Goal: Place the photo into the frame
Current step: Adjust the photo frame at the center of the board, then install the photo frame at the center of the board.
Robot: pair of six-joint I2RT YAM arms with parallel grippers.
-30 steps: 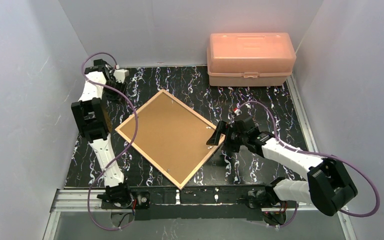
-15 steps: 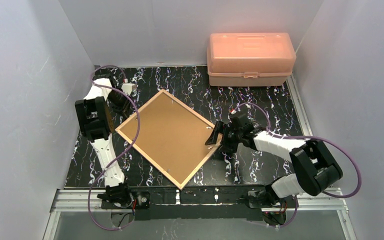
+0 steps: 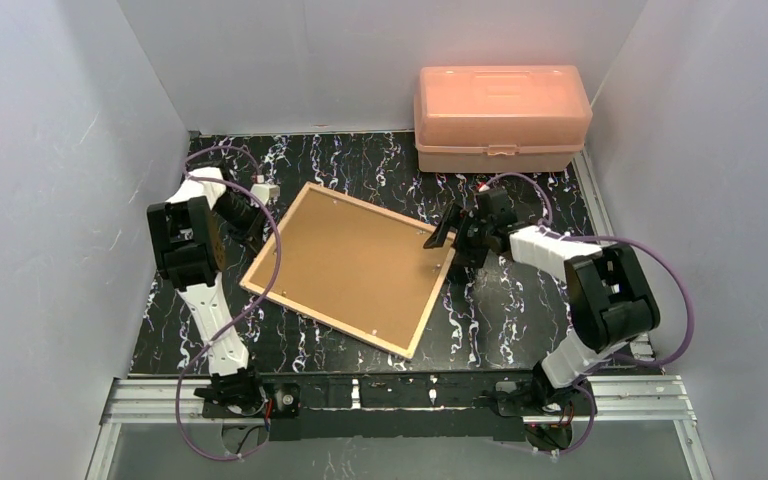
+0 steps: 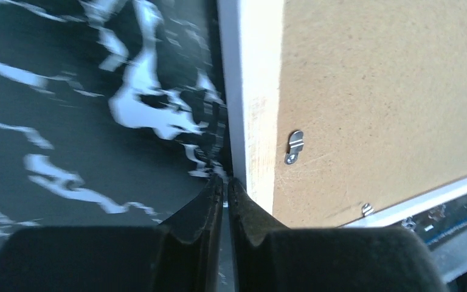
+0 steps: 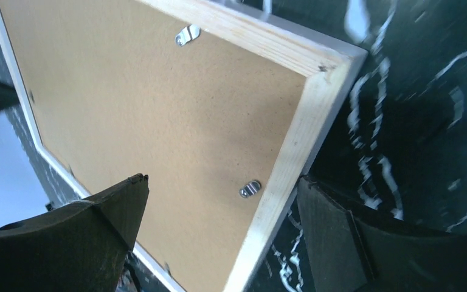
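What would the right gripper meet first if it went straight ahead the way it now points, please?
Most likely the frame, at its light wood border, which runs between the open jaws of the right gripper; the backing board lies just beside. Depth is unclear.

Frame [image 3: 345, 265] lies centrally; orange box [image 3: 501, 110] blocks the far right corner.

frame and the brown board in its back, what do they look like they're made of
Frame: pale unfinished wood on the back, grain lines showing; outer edge looks painted white. Backing board: likely matte brown fibreboard, finely speckled, no grain. Clips: small shiny tabs, probably metal.
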